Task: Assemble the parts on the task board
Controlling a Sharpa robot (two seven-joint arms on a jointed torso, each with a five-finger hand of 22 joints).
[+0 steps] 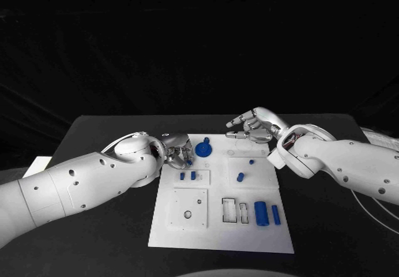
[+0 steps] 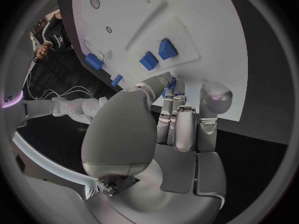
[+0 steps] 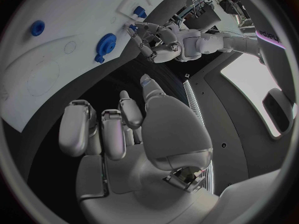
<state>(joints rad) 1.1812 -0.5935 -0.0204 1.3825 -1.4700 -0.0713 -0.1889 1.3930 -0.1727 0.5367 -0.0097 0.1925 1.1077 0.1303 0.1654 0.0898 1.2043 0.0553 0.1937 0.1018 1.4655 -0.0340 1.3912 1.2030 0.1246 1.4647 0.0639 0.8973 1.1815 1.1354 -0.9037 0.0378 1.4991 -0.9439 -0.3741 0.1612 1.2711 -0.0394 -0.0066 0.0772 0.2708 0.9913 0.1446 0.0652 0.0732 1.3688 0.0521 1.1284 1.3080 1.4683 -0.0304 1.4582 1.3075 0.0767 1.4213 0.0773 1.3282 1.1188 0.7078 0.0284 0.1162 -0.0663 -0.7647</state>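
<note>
A creased black cloth backdrop [image 1: 199, 52] hangs behind the matte black rectangular surface [image 1: 108, 130], dark all around it.

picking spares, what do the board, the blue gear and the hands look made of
Board: looks like matte white plastic, flat, with cut recesses; could be painted.
Gear: likely moulded or printed plastic, solid blue, dull, toothed rim in the right wrist view.
Left robot hand and right robot hand: silver shells with soft glints, metal or coated plastic; cannot tell.
</note>
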